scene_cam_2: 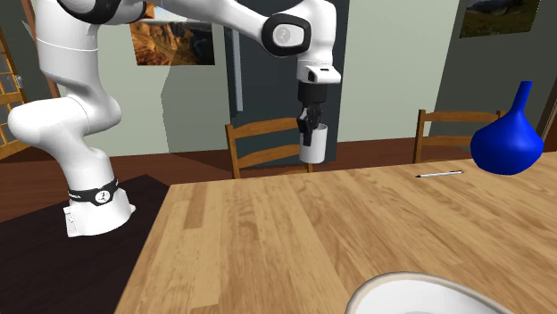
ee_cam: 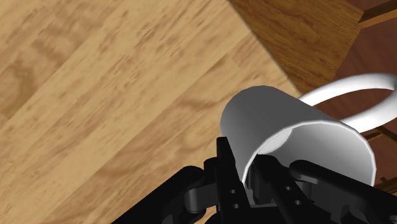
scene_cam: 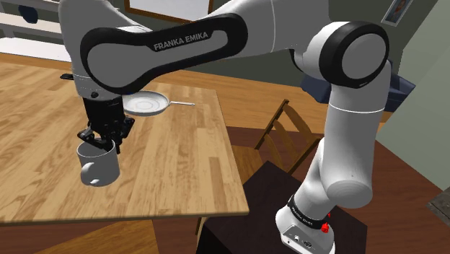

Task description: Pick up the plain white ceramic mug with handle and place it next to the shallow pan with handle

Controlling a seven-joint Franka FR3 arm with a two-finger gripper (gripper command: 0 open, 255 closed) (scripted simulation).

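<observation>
Over table [scene_cam: 180, 169], mug [scene_cam: 98, 166] upright (mouth up), in end effector [scene_cam: 101, 142]

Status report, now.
End effector shut on white mug, at rim. Hangs just above table. Nothing visible between it and pan.

Wooden table [scene_cam_2: 268, 232], wooden chairs [scene_cam_2: 446, 115], greenish walls [scene_cam_2: 384, 71] bearing seemingly framed pictures [scene_cam_2: 174, 40].

The arm [scene_cam: 184, 42] bears white lettering, "FRANKA EMIKA".
</observation>
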